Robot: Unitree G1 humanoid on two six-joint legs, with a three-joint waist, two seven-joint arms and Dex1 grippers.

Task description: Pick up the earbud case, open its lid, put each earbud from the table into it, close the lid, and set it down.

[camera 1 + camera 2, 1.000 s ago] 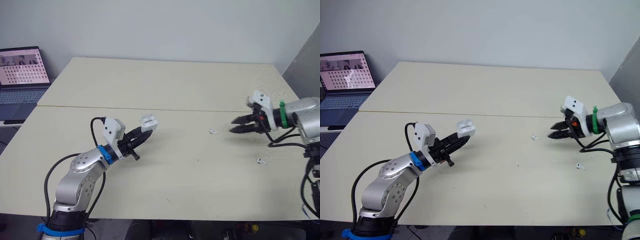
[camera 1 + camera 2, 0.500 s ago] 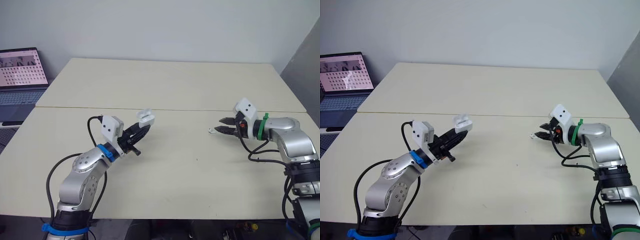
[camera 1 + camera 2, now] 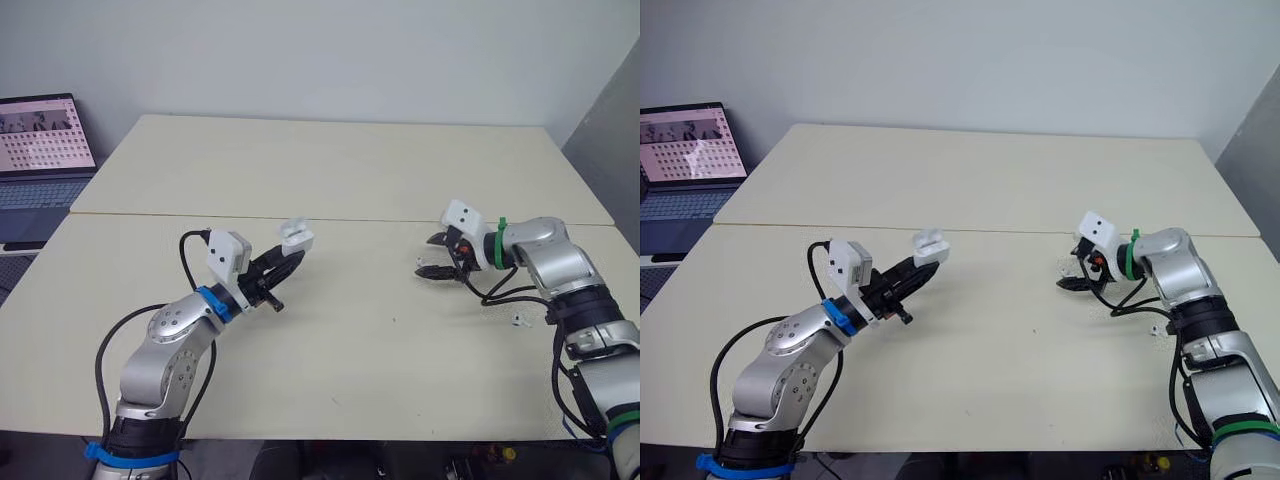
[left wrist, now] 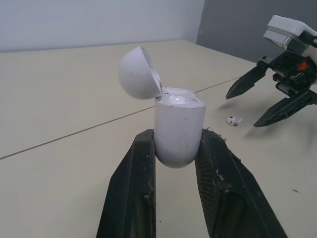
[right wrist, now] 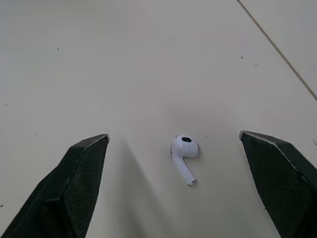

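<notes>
The white earbud case (image 4: 178, 134) is upright in my left gripper (image 4: 177, 141), which is shut on its body; its lid (image 4: 139, 73) is hinged open. The case (image 3: 296, 238) hangs above the table left of centre. One white earbud (image 5: 184, 151) lies on the table between the spread fingers of my right gripper (image 5: 173, 135), which is open and not touching it. This right gripper (image 3: 426, 256) sits low over the table right of centre. A second earbud (image 3: 516, 320) lies further right, near the right forearm.
The cream table (image 3: 330, 180) has a seam (image 3: 250, 216) running across its middle. An open laptop (image 3: 45, 140) stands at the far left, off the table's edge. A grey wall panel (image 3: 610, 130) stands at the right.
My right gripper has moved left and lowered until its open fingers straddle the nearer earbud. The left gripper still holds the open case in about the same place.
</notes>
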